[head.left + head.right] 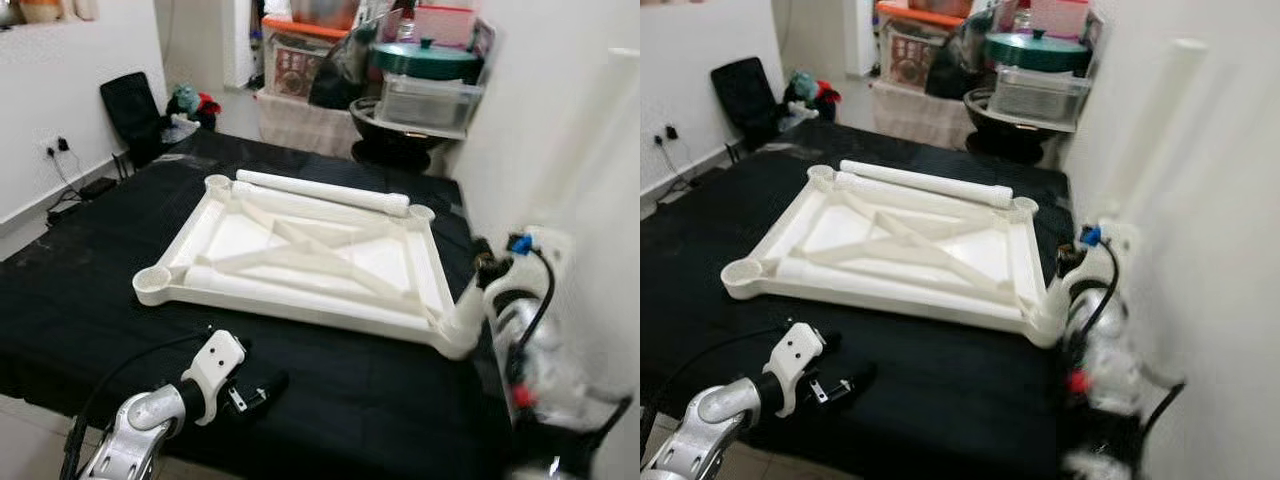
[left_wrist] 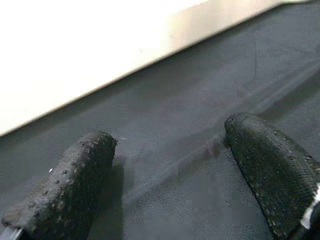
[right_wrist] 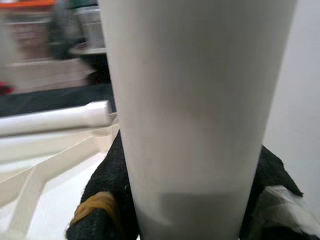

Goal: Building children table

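A narrow room with white walls: at the far end, clear storage bins [image 1: 300, 60] are stacked with an orange-lidded one on top (their contents too blurred to name), and beside them a clear lidded box [image 1: 428, 100] carries a dark green lidded pot [image 1: 425, 58]. A black chair [image 1: 135, 115] stands by the left wall near a wall socket [image 1: 55, 147]. In front lies a low surface under a black cloth [image 1: 90, 300].

In the left eye view, the white table top [image 1: 300, 262] lies upside down on the cloth, its crossed ribs facing up and a round socket at each corner. 2 loose white legs lie along its far edge. The left gripper [image 1: 262, 388] is down on the cloth just in front of the top's near edge.

In the right eye view, the right gripper [image 1: 1072, 262] sits at the top's near right corner, clamped around another white leg [image 1: 1150, 140] that rises steeply along the right wall.

In the left wrist view, the 2 black fingers [image 2: 75, 185] are spread apart over bare cloth, holding nothing.

In the right wrist view, the white leg stands wide between the padded fingers [image 3: 107, 200], the ribbed underside behind.
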`<state>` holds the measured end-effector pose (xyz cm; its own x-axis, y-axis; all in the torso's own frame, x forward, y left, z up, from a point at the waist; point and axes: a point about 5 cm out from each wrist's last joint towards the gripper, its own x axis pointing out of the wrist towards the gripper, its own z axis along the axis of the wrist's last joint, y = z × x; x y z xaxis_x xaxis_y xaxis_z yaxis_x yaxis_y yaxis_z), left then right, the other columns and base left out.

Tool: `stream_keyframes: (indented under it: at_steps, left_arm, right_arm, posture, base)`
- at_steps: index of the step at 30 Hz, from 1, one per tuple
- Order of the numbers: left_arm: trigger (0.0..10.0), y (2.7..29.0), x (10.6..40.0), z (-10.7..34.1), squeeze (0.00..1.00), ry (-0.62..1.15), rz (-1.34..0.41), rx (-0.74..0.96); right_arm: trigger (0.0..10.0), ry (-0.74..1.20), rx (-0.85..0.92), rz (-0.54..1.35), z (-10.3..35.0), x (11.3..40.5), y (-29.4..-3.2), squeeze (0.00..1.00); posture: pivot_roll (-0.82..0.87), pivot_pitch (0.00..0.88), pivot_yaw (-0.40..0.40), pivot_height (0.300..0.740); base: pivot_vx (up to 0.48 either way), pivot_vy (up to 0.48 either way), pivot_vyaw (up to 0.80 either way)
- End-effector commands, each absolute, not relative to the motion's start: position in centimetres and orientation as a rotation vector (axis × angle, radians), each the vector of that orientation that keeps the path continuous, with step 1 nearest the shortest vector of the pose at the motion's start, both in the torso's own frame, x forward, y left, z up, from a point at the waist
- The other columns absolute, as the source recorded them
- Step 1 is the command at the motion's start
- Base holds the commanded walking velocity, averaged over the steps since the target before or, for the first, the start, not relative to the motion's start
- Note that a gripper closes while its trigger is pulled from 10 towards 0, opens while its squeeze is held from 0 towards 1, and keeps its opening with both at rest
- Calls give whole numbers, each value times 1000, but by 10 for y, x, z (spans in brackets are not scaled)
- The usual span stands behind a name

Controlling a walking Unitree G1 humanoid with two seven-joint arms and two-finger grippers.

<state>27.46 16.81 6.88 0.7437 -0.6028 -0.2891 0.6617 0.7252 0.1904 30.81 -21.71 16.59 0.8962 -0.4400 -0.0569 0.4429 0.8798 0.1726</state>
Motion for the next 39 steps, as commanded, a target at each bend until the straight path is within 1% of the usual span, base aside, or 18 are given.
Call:
stream_keyframes:
  at_steps: [1,3,4,7,12,13,14,15,17,18,19,21,24,35,36,37,38,39]
  left_arm:
    - [10000,164,273,64,0,237,-724,308]
    - [10000,165,274,66,0,235,-724,311]
    - [10000,168,276,66,0,236,-716,317]
    - [10000,172,277,67,0,238,-704,323]
    - [10000,171,277,67,0,237,-706,321]
    - [10000,169,277,66,0,236,-711,318]
    - [10000,169,277,66,0,236,-711,318]
    - [10000,167,276,66,0,236,-717,315]
    - [10000,167,276,66,0,236,-717,315]
    - [10000,166,276,65,0,235,-720,313]
    - [10000,166,276,65,0,235,-720,313]
    - [10000,166,277,66,0,233,-724,309]
    - [10000,166,277,66,0,231,-726,307]
    - [10000,167,276,67,0,227,-726,303]
    - [10000,167,276,67,0,227,-726,304]
    - [10000,167,276,67,0,227,-726,304]
    - [10000,167,276,67,0,226,-726,305]
    - [10000,166,276,67,0,225,-726,306]
  right_arm:
    - [0,208,230,-483,126,299,-202,0]
    - [0,210,232,-450,126,300,-193,0]
    - [9961,180,223,-397,133,306,-187,0]
    - [10000,127,220,-341,144,312,-183,0]
    - [10000,88,235,-337,156,314,-182,0]
    - [10000,40,260,-291,169,316,-183,1000]
    - [10000,40,260,-291,169,316,-183,1000]
    - [10000,-10,265,-209,181,318,-184,349]
    - [10000,-10,265,-209,181,318,-184,349]
    - [10000,-58,282,-97,192,320,-184,0]
    - [10000,-58,282,-97,192,320,-184,0]
    - [10000,-132,263,216,210,316,-179,0]
    - [10000,-146,219,422,217,311,-177,0]
    - [10000,-130,192,698,224,302,-175,0]
    - [7373,-115,183,682,220,305,-176,0]
    - [7373,-115,183,682,220,305,-176,0]
    - [1137,-97,178,621,214,311,-180,0]
    - [0,-85,175,584,211,315,-183,0]
  posture:
    - [88,0,-135,740]
    - [91,0,-137,740]
    - [88,0,-130,740]
    - [83,0,-126,740]
    - [76,0,-120,740]
    - [69,0,-115,740]
    - [69,0,-115,740]
    - [69,0,-116,740]
    - [69,0,-116,740]
    - [65,0,-113,740]
    - [65,0,-113,740]
    - [64,0,-111,740]
    - [67,0,-113,740]
    - [74,0,-119,740]
    - [74,0,-119,740]
    - [74,0,-119,740]
    - [74,0,-119,740]
    - [77,0,-119,740]
  base:
    - [0,0,0]
    - [0,0,0]
    - [0,0,0]
    - [0,0,0]
    - [0,0,0]
    - [0,0,0]
    - [0,0,0]
    - [0,0,0]
    - [0,0,0]
    - [0,0,0]
    - [0,0,0]
    - [0,0,0]
    - [0,0,0]
    - [0,0,0]
    - [0,0,0]
    - [0,0,0]
    - [0,0,0]
    - [0,0,0]
